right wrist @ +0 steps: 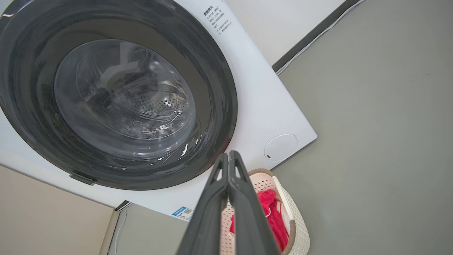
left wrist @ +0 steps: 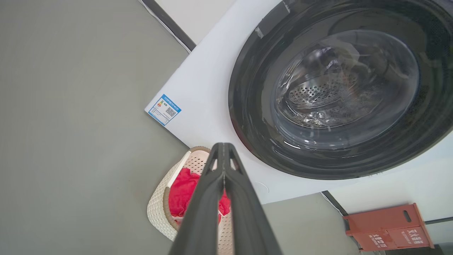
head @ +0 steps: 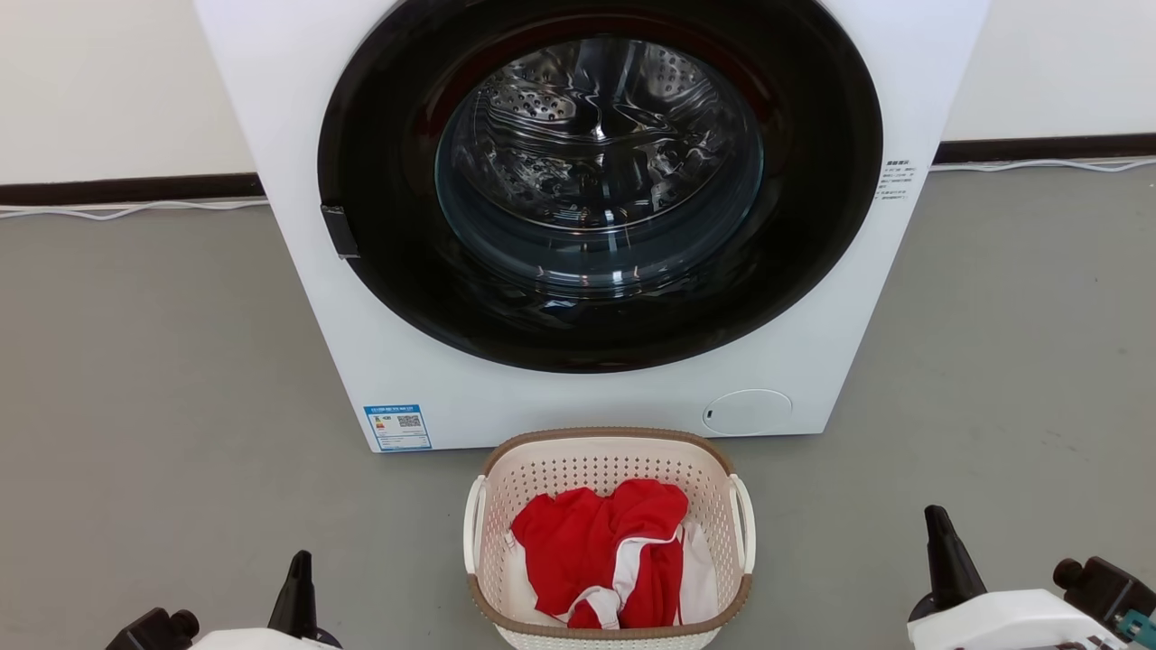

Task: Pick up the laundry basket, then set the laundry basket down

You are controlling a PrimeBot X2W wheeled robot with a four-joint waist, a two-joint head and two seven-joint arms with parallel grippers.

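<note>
Both pincers are clenched empty, fingers pressed together: the left pincer at the lower left, the right pincer at the lower right, each pointing up and well apart from the laundry basket, which stands between them on the grey floor. A red garment with white trim lies crumpled inside it. Just behind the basket stands a white front-loading washing machine, its steel drum showing through the round dark-framed glass door.
</note>
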